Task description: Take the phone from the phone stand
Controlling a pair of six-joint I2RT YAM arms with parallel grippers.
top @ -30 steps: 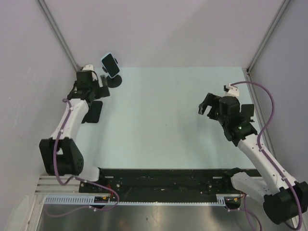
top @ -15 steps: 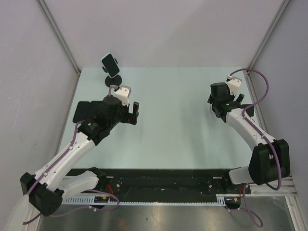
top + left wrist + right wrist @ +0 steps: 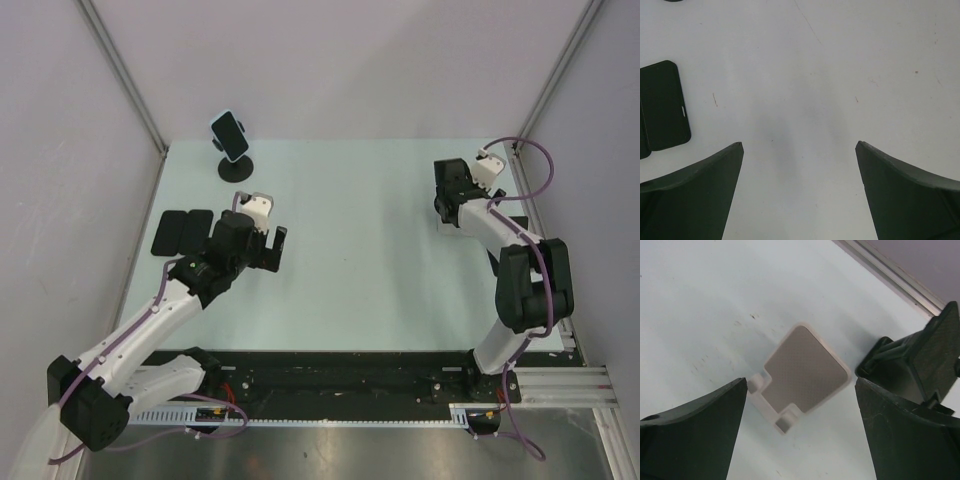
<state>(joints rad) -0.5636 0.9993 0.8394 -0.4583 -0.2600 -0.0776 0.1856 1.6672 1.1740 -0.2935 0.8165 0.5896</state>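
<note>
A dark phone with a pale rim (image 3: pixel 229 133) sits tilted on a black stand with a round base (image 3: pixel 235 168) at the far left corner of the table. My left gripper (image 3: pixel 270 250) is open and empty, well nearer than the stand, over bare table (image 3: pixel 800 100). My right gripper (image 3: pixel 448 208) is open and empty at the far right, hovering over a small white holder with a grey-brown pad (image 3: pixel 805 371). The phone does not show in either wrist view; only the edge of its stand's base shows, at the top left of the left one.
Two dark phones (image 3: pixel 183 230) lie flat by the left edge; one shows in the left wrist view (image 3: pixel 664 112). A black folding stand (image 3: pixel 920 357) stands next to the white holder. A metal frame rail (image 3: pixel 895 277) runs along the right side.
My left arm left the stand at the far corner and came toward the middle, uncovering the flat phones. My right arm swung to the far right edge and folded in.
</note>
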